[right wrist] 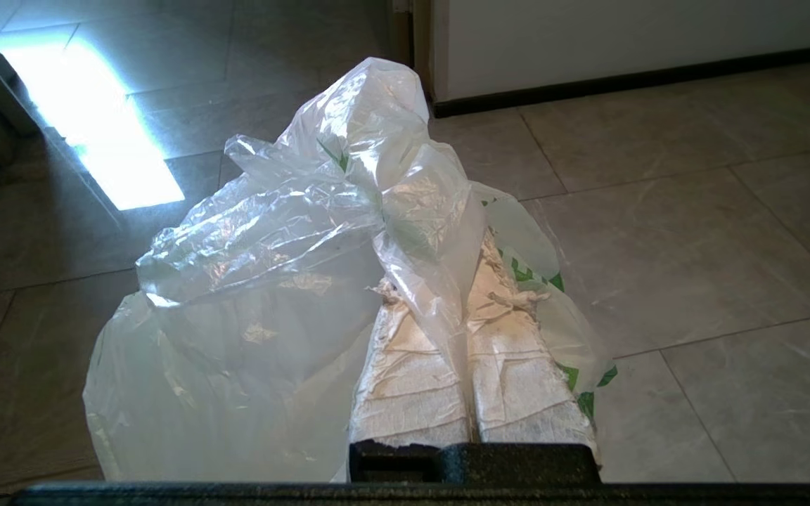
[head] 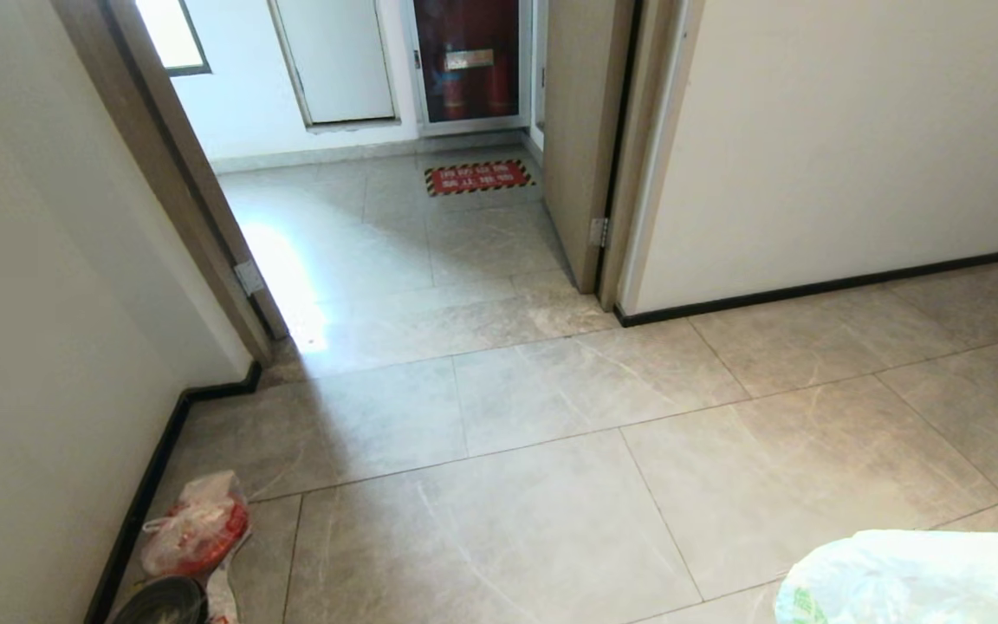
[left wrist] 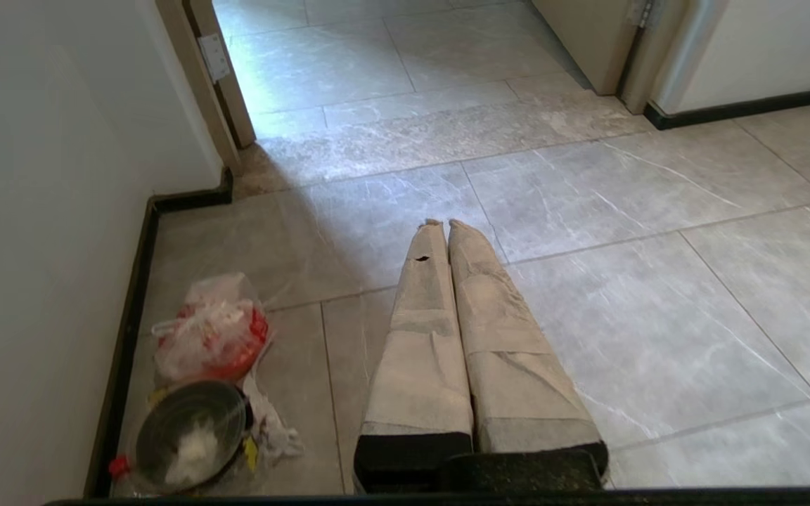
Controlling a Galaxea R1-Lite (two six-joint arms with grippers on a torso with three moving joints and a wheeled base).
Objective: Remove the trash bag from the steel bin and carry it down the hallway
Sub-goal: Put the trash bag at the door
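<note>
The trash bag [head: 915,576], thin crinkled white plastic with green print, shows at the lower right edge of the head view. In the right wrist view the trash bag [right wrist: 271,281] hangs bunched over the floor, a fold of it pinched between the cloth-wrapped fingers of my right gripper [right wrist: 440,295], which is shut on it. My left gripper [left wrist: 446,225] hangs above the grey floor tiles, shut with nothing in it. The steel bin is out of view. The hallway floor [head: 508,416] of grey marbled tiles stretches ahead.
A pinkish-red plastic bag [head: 196,524] and a dark round bowl [head: 161,602] lie by the left wall's baseboard. Ahead is a doorway with a tan open door [head: 581,130], a red floor sign [head: 479,177] and a fire cabinet [head: 469,61] beyond. A white wall [head: 854,147] stands at right.
</note>
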